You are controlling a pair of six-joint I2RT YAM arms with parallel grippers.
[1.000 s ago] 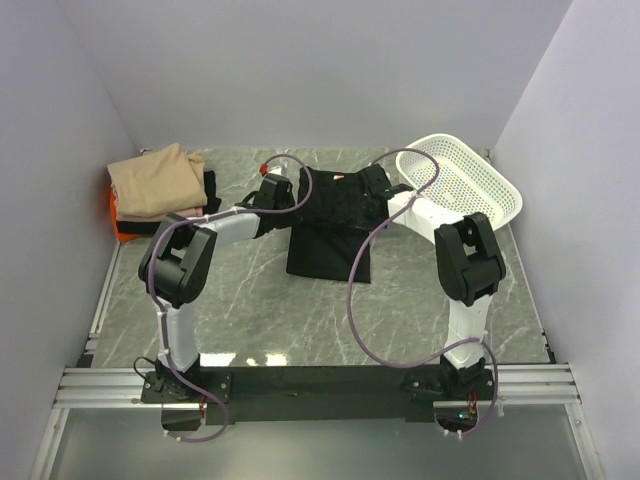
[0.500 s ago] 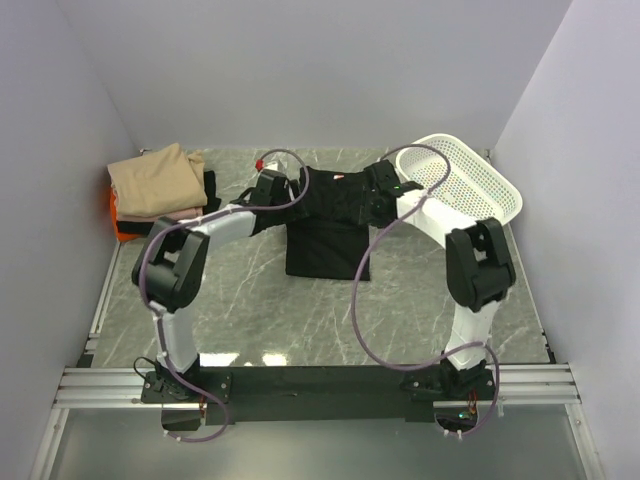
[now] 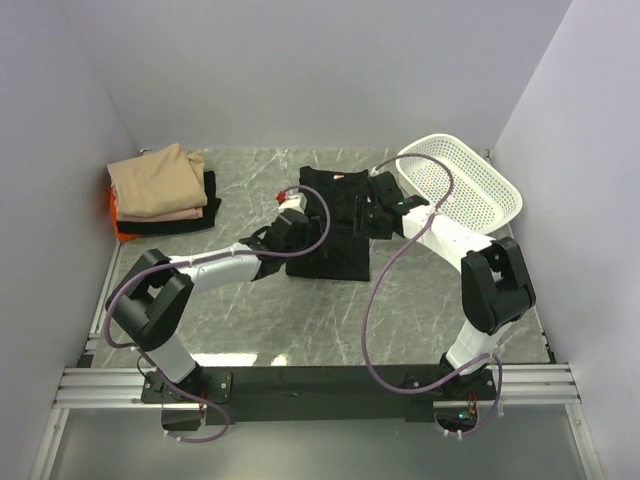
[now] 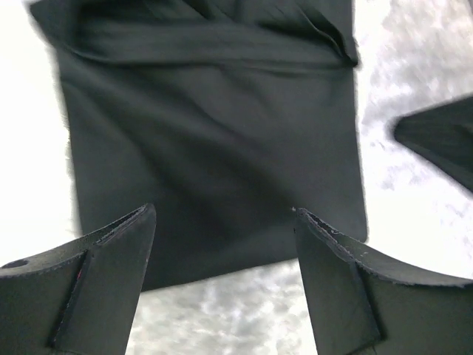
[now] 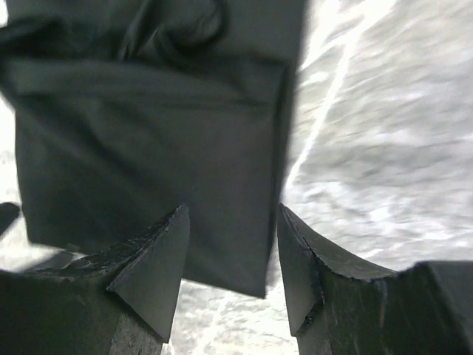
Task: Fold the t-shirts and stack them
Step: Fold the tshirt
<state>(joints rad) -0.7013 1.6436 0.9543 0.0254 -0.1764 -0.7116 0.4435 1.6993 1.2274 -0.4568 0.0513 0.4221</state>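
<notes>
1. A white perforated plastic basket (image 3: 470,190) sits tilted at the back right corner of the grey marble-patterned table (image 3: 300,315), just beside the right arm's forearm.
2. A stack of folded t-shirts (image 3: 160,190) lies at the back left against the wall. It has a tan one (image 3: 150,178) on top, a pale pink layer under it, black (image 3: 207,192) below that and orange (image 3: 122,228) showing at the bottom.
3. Loose mauve cables (image 3: 372,300) loop from both arms. One arcs past the right side of the black t-shirt (image 3: 335,240), and another curves across its left side.
4. The black t-shirt lies flat in the middle of the table towards the back, between the stack and the basket and close to the basket. It is folded into a rough upright rectangle, with soft creases bunched at its far end.
5. The left gripper (image 3: 293,222) hangs over the shirt's left edge. In the left wrist view (image 4: 222,244) its dark wedge-shaped fingers (image 4: 96,281) stand wide apart with nothing between them, and the matte cloth (image 4: 214,133) lies below.
6. The right gripper (image 3: 377,215) is at the shirt's right edge. In the right wrist view (image 5: 233,244) its jaws are likewise released and empty, above the straight side edge of the fabric (image 5: 148,140) and the veined stone surface.
</notes>
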